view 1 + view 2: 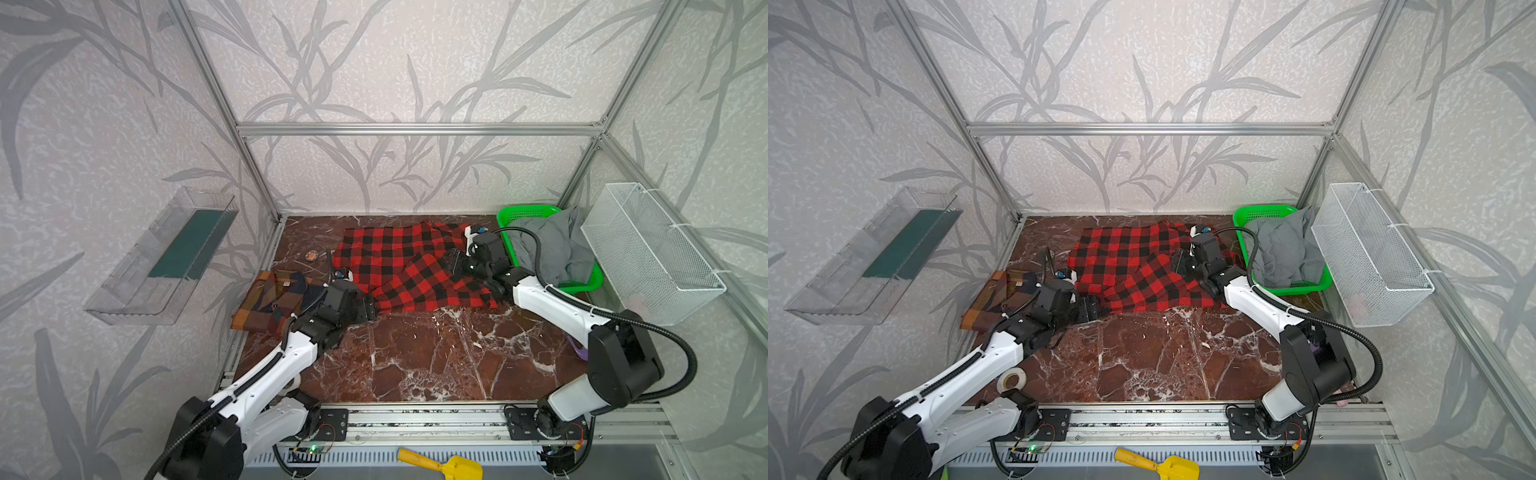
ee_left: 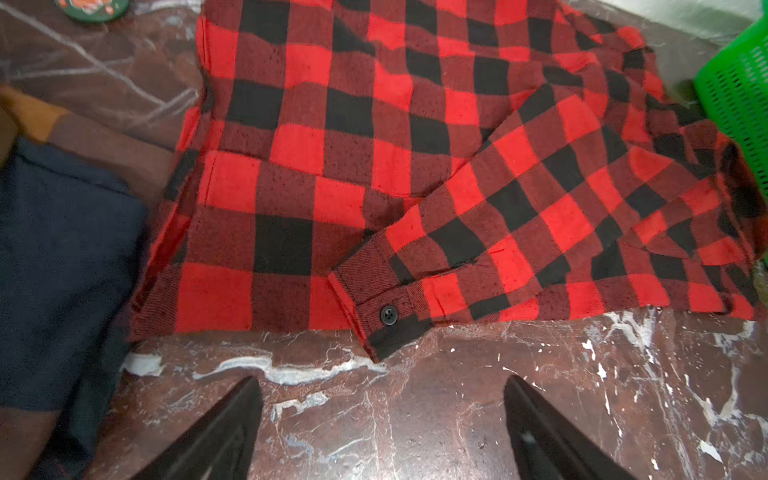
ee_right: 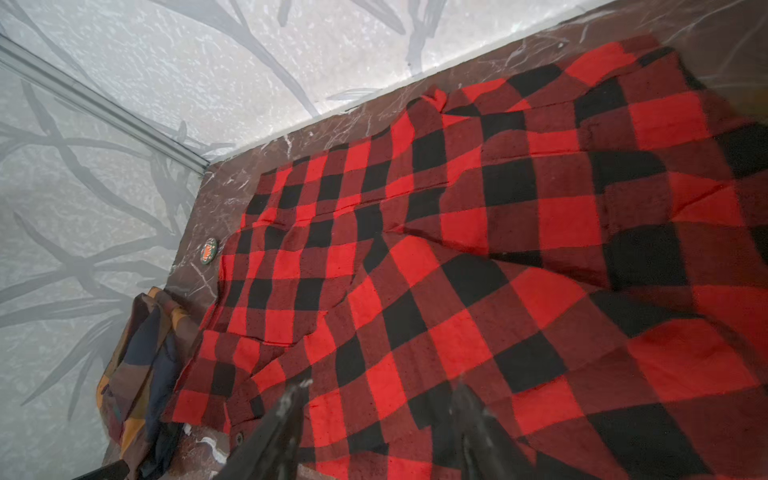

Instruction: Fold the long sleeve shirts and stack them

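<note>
While the red shirt (image 1: 395, 266) lies spread on the far half of the table (image 1: 415, 357), a sleeve (image 2: 519, 199) crosses its front on a slant from the right side down to the near hem. There the buttoned cuff (image 2: 386, 307) pokes just past the hem onto bare marble. In both top views the shirt's body looks mostly flat, with some bunching at its far right edge. The plaid shirt (image 1: 266, 303) sits folded at the table's left edge, just beside the red shirt's near left corner; the left arm (image 1: 291, 357) hides the spot in the top views, but in the wrist views the two shirts appear to touch. The left jaws are low over bare table just near of the hem and close to the cuff, spread wide with nothing between them. The right jaws are over the right part of the red shirt, just left of the green basket (image 1: 523, 212), which holds a grey cloth (image 1: 552, 249). They look blurred in the right wrist view, but they stand apart, with check cloth showing flat in the gap and none visibly pinched. A small round tin (image 1: 312, 254) rests on the table just left of the red shirt's far left side.
</note>
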